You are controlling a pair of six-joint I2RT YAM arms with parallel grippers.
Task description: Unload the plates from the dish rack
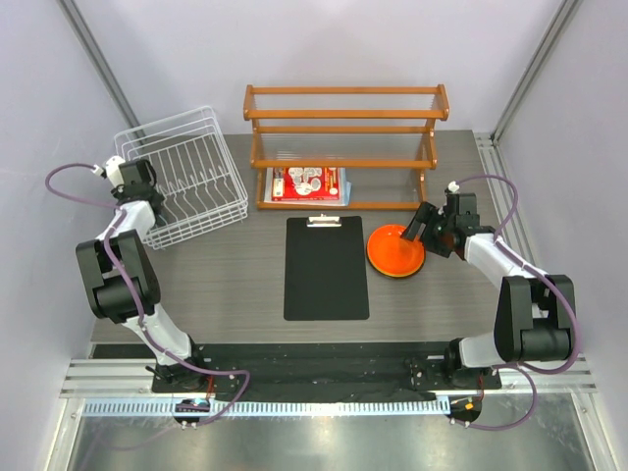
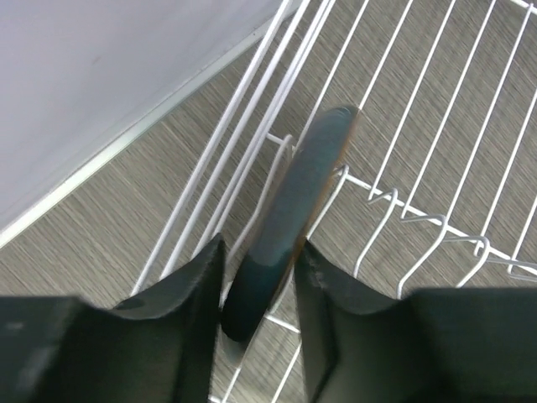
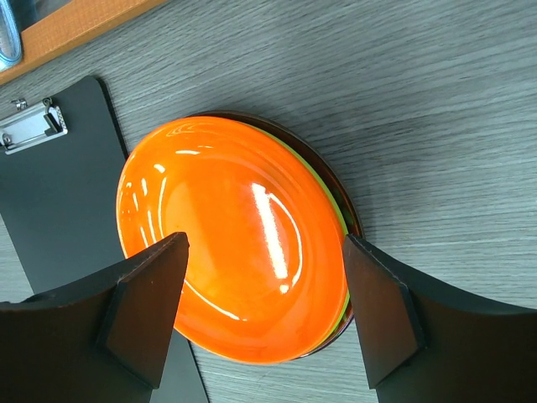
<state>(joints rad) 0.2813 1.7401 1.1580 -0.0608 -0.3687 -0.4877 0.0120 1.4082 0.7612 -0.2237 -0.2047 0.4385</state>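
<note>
The white wire dish rack (image 1: 186, 182) stands at the back left. My left gripper (image 1: 139, 186) is at its left side. In the left wrist view the teal blue plate (image 2: 298, 201) stands edge-on and tilted among the rack's wires (image 2: 419, 220), and my left gripper (image 2: 260, 252) is shut on its lower rim. The teal plate is hidden in the top view. The orange plate (image 1: 395, 251) tops a stack at the right. The lime green plate's rim (image 3: 336, 206) and the dark red plate's rim (image 3: 348, 214) show beneath the orange plate (image 3: 226, 243). My right gripper (image 1: 422, 226) (image 3: 264, 294) is open and empty above it.
A black clipboard (image 1: 326, 267) (image 3: 59, 193) lies mid-table, just left of the plate stack. An orange-brown wooden slatted shelf (image 1: 343, 128) stands at the back, with a red packet (image 1: 306, 183) under it. A grey wall (image 2: 92, 75) runs close by the rack's left side.
</note>
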